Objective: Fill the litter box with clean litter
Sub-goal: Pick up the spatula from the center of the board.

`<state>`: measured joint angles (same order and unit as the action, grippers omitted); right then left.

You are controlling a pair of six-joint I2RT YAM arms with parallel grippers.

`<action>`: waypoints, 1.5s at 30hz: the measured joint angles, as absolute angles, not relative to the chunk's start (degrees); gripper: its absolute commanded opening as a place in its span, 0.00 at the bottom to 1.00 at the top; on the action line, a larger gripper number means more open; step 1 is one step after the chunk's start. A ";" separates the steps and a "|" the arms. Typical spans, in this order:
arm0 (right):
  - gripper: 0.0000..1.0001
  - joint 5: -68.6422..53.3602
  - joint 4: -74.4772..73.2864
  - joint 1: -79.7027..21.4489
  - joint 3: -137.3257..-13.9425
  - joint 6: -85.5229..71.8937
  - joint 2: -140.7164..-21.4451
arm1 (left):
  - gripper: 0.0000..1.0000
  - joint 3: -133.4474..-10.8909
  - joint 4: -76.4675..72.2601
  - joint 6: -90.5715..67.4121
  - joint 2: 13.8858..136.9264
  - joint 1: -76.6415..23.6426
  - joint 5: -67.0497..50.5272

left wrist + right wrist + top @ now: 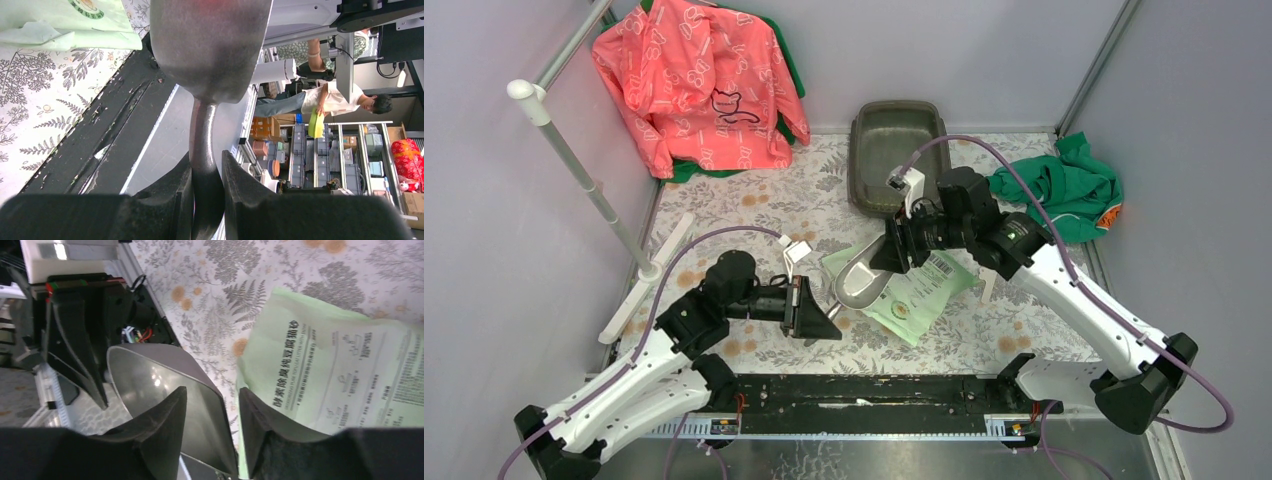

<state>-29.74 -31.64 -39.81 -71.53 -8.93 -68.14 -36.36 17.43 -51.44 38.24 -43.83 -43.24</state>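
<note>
Here the left end effector (206,167) pinches the scoop (210,45) by its handle; the right end effector (212,392), part-open, straddles its rim.

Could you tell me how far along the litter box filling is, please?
Nothing poured yet: the litter box looks empty. In hand: the left end effector grips the scoop by its handle; the right end effector straddles its rim. Remaining: filling the box from the bag.

The bag (924,296) lies before the litter box (889,140) (left open).
</note>
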 measured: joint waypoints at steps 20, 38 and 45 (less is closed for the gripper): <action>0.00 -38.83 -23.94 -28.03 -60.38 -18.22 -64.99 | 0.98 -38.17 12.88 -47.83 45.04 -42.35 -34.44; 0.00 -43.31 -1.63 -7.81 -44.27 -37.85 -60.97 | 0.99 -23.46 -26.15 -63.83 57.95 -12.80 -36.84; 0.00 -46.17 5.80 -7.81 -40.91 -43.27 -61.12 | 0.99 -13.23 -53.82 -78.46 64.07 -11.16 -45.23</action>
